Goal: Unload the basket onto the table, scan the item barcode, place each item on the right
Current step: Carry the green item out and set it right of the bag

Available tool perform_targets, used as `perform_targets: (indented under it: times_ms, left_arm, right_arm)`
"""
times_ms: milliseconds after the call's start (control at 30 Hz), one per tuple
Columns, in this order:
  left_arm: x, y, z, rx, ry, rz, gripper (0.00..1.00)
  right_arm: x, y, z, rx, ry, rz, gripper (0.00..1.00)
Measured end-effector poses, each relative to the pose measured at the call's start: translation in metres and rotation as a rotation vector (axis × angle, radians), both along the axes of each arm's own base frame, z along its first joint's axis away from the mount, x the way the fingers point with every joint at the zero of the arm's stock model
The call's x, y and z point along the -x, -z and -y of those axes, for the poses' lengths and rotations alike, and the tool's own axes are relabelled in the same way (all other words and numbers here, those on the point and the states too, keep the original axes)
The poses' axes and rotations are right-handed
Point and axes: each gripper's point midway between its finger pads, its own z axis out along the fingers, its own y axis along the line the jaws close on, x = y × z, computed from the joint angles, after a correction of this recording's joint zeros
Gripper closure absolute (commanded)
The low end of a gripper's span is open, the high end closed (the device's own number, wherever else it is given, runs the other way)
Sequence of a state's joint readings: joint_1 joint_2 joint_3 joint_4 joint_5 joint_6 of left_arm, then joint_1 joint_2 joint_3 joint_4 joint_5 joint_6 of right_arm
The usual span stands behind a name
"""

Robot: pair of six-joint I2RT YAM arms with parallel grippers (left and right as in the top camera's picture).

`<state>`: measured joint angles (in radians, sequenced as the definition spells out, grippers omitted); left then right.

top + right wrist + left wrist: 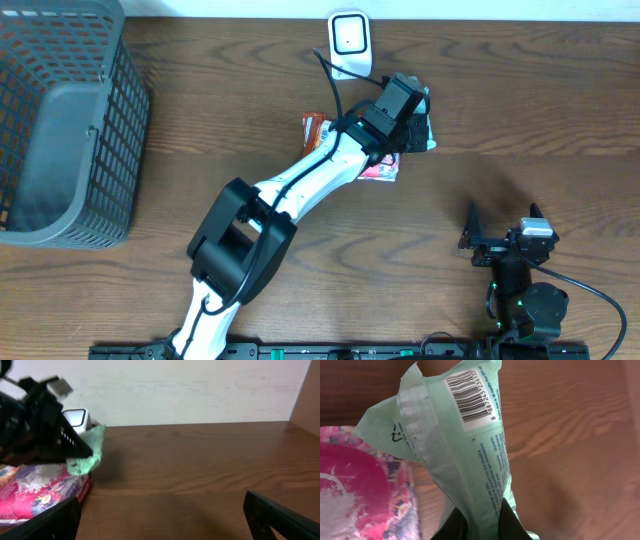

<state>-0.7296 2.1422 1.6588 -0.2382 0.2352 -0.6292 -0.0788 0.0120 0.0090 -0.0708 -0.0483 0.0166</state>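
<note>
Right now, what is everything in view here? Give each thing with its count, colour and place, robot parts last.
table: 1, brown wood, under everything
basket: 1, grey mesh, left end of the table
scanner: 1, white, far edge of the table, about centre
green packet: 1, pale green with a white barcode label, pinched in the left claw, near the scanner
pink packet: 1, pink and red, flat on the table beneath the left arm
left claw: 1, black, shut on the green packet
right claw: 1, black, open and empty, near right part of the table
</note>
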Motion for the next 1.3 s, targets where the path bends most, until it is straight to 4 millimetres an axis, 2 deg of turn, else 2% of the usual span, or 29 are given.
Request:
perform_targets:
  times_ms: [67, 133, 200, 300, 333, 767, 867, 1267, 1300]
  left_arm:
    - [-0.001, 0.008, -0.001, -0.012, -0.004, -0.009, 0.92]
    - [0.0, 0.01, -0.002, -0.017, -0.006, -0.013, 0.86]
    - [0.0, 0.01, -0.002, -0.019, -0.006, -0.015, 0.86]
    - [0.001, 0.012, -0.004, -0.025, -0.007, -0.024, 0.87]
    - [0.001, 0.012, -0.004, -0.025, -0.007, -0.024, 0.92]
    - [0.009, 0.014, 0.002, -0.026, -0.012, -0.036, 0.92]
    - [0.01, 0.015, 0.002, -0.035, -0.016, -0.032, 0.86]
    - [0.022, 0.031, -0.005, -0.084, -0.013, -0.075, 0.83]
    - [0.023, 0.032, -0.005, -0.086, -0.012, -0.076, 0.77]
  right_arm:
    - [0.0, 0.0, 0.0, 0.0, 0.0, 0.0, 0.01]
    - [0.0, 0.0, 0.0, 0.0, 0.0, 0.0, 0.01]
    - [0.0, 0.0, 0.0, 0.0, 0.0, 0.0, 0.01]
    - [0.0, 0.0, 0.0, 0.0, 0.0, 0.0, 0.01]
    - [0.0, 0.0, 0.0, 0.0, 0.0, 0.0, 0.01]
    - [0.0, 0.0, 0.0, 0.0, 0.0, 0.0, 0.01]
    - [0.0, 0.0, 0.0, 0.0, 0.0, 0.0, 0.01]
    - [0.0, 0.0, 0.0, 0.0, 0.0, 0.0, 0.01]
    - [0.0, 0.0, 0.0, 0.0, 0.0, 0.0, 0.01]
